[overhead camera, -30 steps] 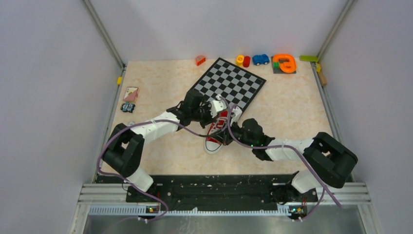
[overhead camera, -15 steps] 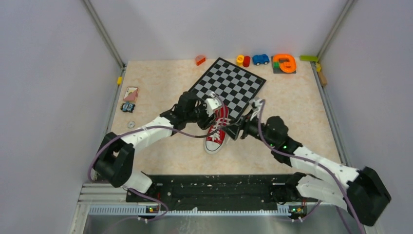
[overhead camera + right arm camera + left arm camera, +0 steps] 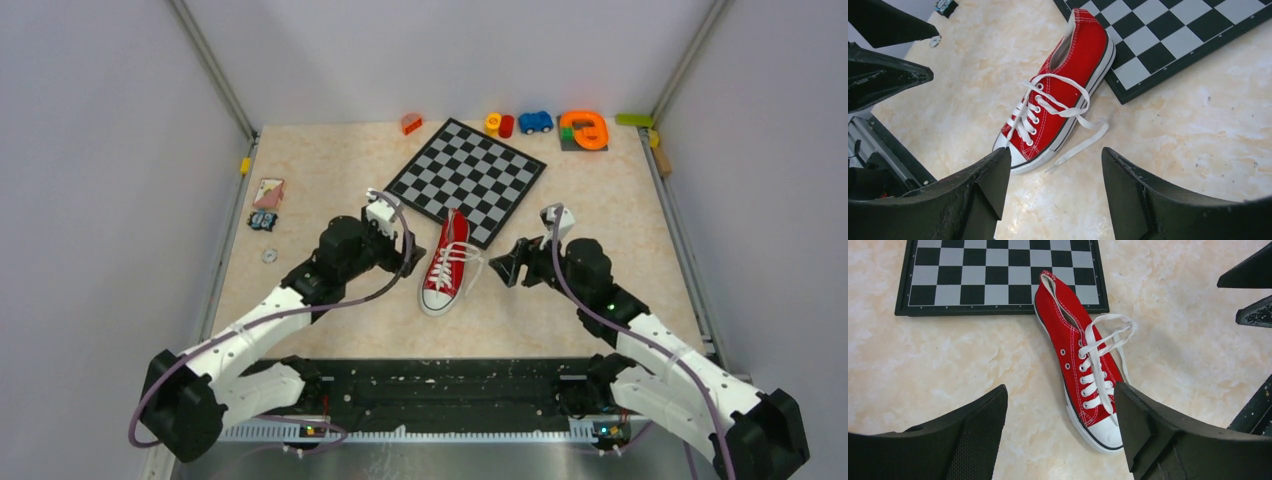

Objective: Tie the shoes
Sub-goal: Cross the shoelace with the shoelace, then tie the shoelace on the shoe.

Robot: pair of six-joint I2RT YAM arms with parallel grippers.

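Bright, even light falls from above, leaving the pale marbled tabletop (image 3: pixel 330 190) flatly lit and giving the red canvas sneaker with white laces (image 3: pixel 1055 335) only a thin soft shadow along its sole. Both wrist views are sharp on the sneaker, while the left gripper (image 3: pixel 1060 387) and right gripper (image 3: pixel 1056 150) show black fingers dark and slightly soft at the near edge. In the top view the grey walls (image 3: pixel 100 200) lean outward.

We see red low sneaker (image 3: pixel 1068 335): matt woven canvas; flat white cloth laces (image 3: pixel 1091 376); smooth white rubber toe cap (image 3: pixel 1105 432); beige marbled bench (image 3: pixel 948 355): smooth; left end effector fingers (image 3: pixel 975 435): black matt plastic, mesh-textured pad.
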